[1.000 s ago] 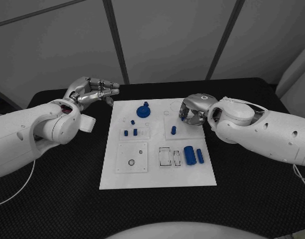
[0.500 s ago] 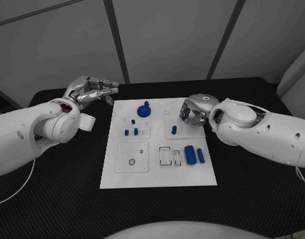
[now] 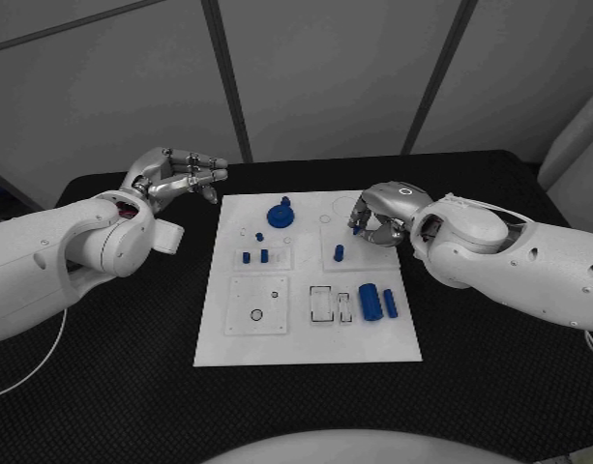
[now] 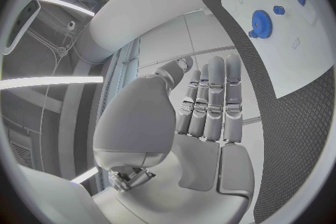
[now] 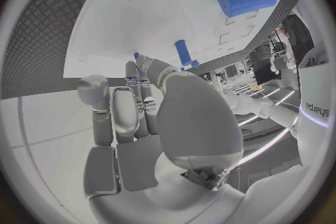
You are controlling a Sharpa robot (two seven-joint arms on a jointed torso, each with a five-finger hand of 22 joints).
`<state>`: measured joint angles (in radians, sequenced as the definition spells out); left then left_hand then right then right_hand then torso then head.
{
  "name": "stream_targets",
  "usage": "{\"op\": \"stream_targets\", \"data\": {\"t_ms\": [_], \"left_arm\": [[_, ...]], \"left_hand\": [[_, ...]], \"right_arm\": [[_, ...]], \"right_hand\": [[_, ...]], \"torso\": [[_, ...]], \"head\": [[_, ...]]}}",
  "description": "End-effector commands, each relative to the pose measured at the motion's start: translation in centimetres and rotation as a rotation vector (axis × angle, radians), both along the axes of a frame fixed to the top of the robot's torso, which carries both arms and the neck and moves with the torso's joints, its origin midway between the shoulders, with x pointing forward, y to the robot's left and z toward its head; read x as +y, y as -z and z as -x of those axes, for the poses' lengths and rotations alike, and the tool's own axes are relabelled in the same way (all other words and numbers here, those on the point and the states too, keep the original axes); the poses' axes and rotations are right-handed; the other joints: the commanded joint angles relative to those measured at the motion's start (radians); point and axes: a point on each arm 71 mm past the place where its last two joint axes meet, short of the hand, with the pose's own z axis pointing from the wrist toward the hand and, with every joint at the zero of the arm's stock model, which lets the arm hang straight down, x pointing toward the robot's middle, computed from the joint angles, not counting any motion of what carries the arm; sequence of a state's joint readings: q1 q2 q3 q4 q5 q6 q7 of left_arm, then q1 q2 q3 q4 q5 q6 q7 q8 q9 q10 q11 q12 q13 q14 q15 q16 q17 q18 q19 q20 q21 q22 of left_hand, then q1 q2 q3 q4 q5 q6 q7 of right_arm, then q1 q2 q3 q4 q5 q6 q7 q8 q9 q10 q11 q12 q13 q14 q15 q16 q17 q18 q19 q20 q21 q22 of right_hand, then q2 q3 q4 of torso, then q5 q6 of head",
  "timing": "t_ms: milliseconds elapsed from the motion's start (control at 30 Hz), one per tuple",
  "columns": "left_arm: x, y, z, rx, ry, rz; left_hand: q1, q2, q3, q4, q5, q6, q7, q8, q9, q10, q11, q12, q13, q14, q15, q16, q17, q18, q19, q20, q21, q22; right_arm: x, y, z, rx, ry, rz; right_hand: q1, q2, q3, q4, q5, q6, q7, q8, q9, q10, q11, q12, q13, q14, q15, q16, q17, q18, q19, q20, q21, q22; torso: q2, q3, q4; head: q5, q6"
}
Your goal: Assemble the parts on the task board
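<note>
The white task board (image 3: pixel 311 333) lies in the middle of the table. On it are a blue gear (image 3: pixel 281 216), two small pegs (image 3: pixel 254 257), one upright peg (image 3: pixel 338 253), and a thick blue cylinder (image 3: pixel 369 301) with a thinner one (image 3: pixel 388 303) beside it. My right hand (image 3: pixel 377 217) hovers over the board's far right part, pinching a small blue part (image 5: pixel 137 56) at its fingertips, close to the upright peg (image 5: pixel 182 51). My left hand (image 3: pixel 178 179) is raised off the board's far left corner, holding nothing, its fingers (image 4: pixel 213 101) stretched out.
Empty recesses (image 3: pixel 257 307) mark the board's near left and middle. Black table surface (image 3: pixel 491 377) surrounds the board on all sides. Grey wall panels stand behind the table.
My right arm has shifted slightly while its hand stays over the same part of the board. The left hand has barely moved.
</note>
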<state>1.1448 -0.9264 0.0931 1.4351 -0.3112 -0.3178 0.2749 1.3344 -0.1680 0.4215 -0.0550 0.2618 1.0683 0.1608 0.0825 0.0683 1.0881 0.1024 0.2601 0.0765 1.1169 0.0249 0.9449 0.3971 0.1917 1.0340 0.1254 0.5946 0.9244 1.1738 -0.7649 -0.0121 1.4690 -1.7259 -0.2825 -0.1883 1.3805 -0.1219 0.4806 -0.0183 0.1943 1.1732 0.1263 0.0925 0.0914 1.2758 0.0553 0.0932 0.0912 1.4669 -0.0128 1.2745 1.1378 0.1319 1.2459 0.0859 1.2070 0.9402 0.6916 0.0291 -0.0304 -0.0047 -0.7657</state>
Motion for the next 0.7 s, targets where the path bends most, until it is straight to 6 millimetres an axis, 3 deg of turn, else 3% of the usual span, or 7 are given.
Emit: {"op": "stream_targets", "data": {"t_ms": [33, 433, 600, 700], "left_arm": [[0.0, -0.2, -0.1, -0.011, -0.003, 0.007], [-0.1, -0.1, -0.1, -0.008, -0.001, 0.007], [-0.2, -0.1, -0.2, -0.007, 0.002, 0.007], [-0.4, -0.1, -0.2, -0.005, 0.006, 0.009]], "left_hand": [[0.004, 0.010, -0.006, 0.003, -0.002, -0.004, 0.005, -0.001, -0.001, -0.007, 0.002, 0.007, 0.000, -0.005, 0.003, -0.004, -0.001, -0.010, -0.007, 0.001, -0.003, -0.001], [0.005, 0.011, -0.007, 0.003, -0.002, -0.004, 0.006, -0.001, -0.001, -0.014, 0.003, 0.007, -0.001, -0.007, 0.003, -0.004, -0.002, -0.010, -0.007, 0.002, -0.005, -0.002], [0.005, 0.011, -0.007, 0.003, -0.002, -0.004, 0.006, -0.001, -0.001, -0.014, 0.003, 0.007, -0.001, -0.007, 0.004, -0.004, -0.002, -0.010, -0.007, 0.002, -0.005, -0.002], [0.005, 0.011, -0.007, 0.003, -0.002, -0.004, 0.006, -0.001, -0.001, -0.014, 0.003, 0.007, -0.001, -0.007, 0.004, -0.004, -0.002, -0.010, -0.007, 0.002, -0.005, -0.002]], "right_arm": [[0.2, -0.6, 0.4, -0.023, -0.012, -0.040], [2.4, -3.6, 2.5, -0.034, -0.079, -0.150], [4.6, -4.2, 3.7, -0.028, -0.140, -0.190], [5.9, -4.3, 3.9, -0.015, -0.168, -0.209]], "right_hand": [[0.002, 0.009, 0.002, -0.006, 0.000, 0.005, 0.002, 0.004, 0.002, 0.001, 0.002, -0.001, -0.001, 0.036, -0.009, 0.005, 0.003, -0.009, 0.004, -0.001, 0.007, 0.001], [-0.002, 0.007, -0.001, -0.005, 0.002, 0.005, 0.002, 0.004, 0.002, 0.001, 0.003, -0.002, 0.000, 0.035, -0.009, 0.006, 0.002, -0.010, 0.004, -0.001, 0.008, 0.003], [-0.002, 0.007, -0.001, -0.005, 0.003, 0.004, 0.002, 0.003, 0.002, 0.001, 0.003, -0.003, 0.000, 0.035, -0.009, 0.006, 0.002, -0.010, 0.003, -0.001, 0.008, 0.002], [-0.003, 0.007, -0.001, -0.005, 0.003, 0.004, 0.002, 0.003, 0.002, 0.001, 0.003, -0.003, 0.000, 0.035, -0.009, 0.006, 0.001, -0.010, 0.003, -0.001, 0.009, 0.003]], "torso": [[-0.001, -0.0002, -0.0009], [0.000, -0.0009, -0.0005], [0.000, -0.0002, -0.0005], [0.001, -0.0016, 0.0017]], "head": [[0.003, 0.000], [0.009, 0.005], [0.029, 0.002], [0.038, 0.004]]}}
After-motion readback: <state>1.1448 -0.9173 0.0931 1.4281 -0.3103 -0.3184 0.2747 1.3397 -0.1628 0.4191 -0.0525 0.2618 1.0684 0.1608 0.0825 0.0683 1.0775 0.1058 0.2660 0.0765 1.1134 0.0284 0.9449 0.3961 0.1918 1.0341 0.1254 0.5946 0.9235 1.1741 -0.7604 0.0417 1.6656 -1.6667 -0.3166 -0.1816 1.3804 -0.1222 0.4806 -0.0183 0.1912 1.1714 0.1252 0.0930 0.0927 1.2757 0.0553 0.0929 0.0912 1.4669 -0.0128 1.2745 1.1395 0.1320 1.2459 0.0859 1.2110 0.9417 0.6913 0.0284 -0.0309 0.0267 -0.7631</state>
